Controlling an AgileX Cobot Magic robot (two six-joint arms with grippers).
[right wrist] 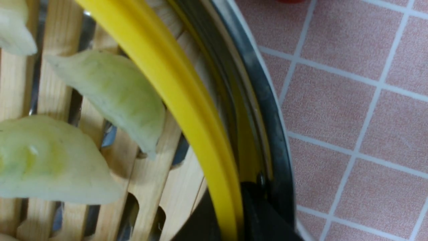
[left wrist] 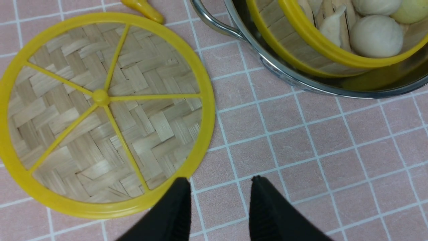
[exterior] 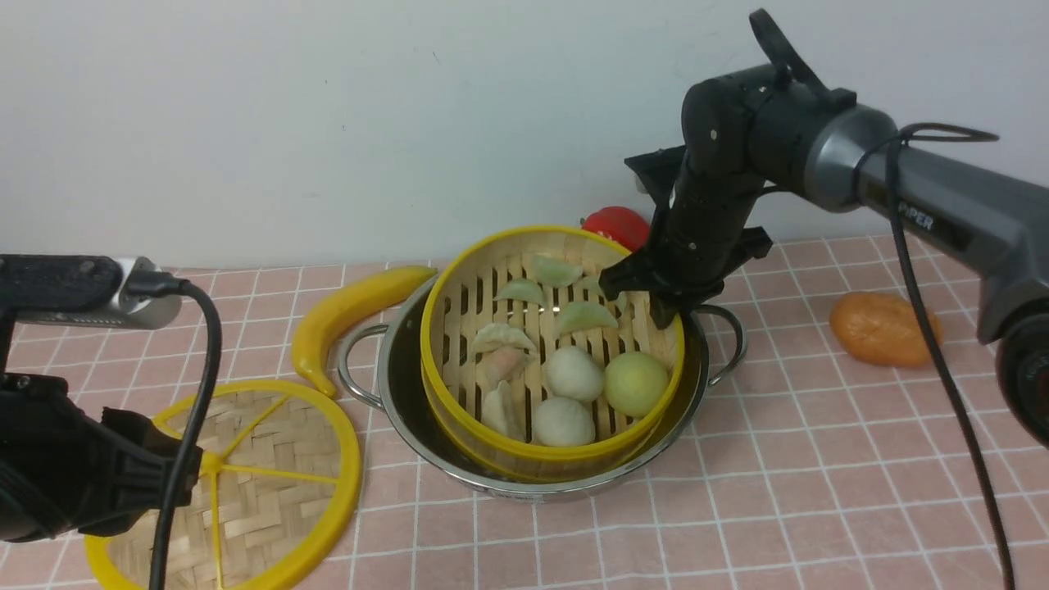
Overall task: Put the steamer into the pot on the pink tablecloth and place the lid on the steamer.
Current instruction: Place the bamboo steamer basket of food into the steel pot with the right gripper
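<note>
Nearest the front camera, the left hand point(left wrist: 219, 179) hangs over the pink tablecloth point(exterior: 778, 459) on the robot's left side. Its 2 fingers stand apart with only cloth showing between them, so this hand is open and empty. In the left wrist view, 1 finger overlaps the edge of the lid point(exterior: 270, 459); they do not touch.

The lid lies flat on the tablecloth, its 5 spokes facing up. It is to the left of the pot point(exterior: 385, 393), near it but apart.

The pot stands at the middle of the tablecloth. The steamer point(exterior: 557, 455) sits inside it, with its top rim above the pot's rim. It holds 3 buns point(exterior: 574, 373) and several dumplings point(exterior: 583, 315).

The right hand point(right wrist: 230, 214) is closed on the steamer's far right rim. 1 finger is inside the wall and 1 outside, between the wall and the pot.

A banana point(exterior: 352, 315) lies behind the lid, beside the pot's left handle. A red item point(exterior: 615, 225) is partly hidden behind the steamer. An orange item point(exterior: 881, 328) lies well apart to the right.
</note>
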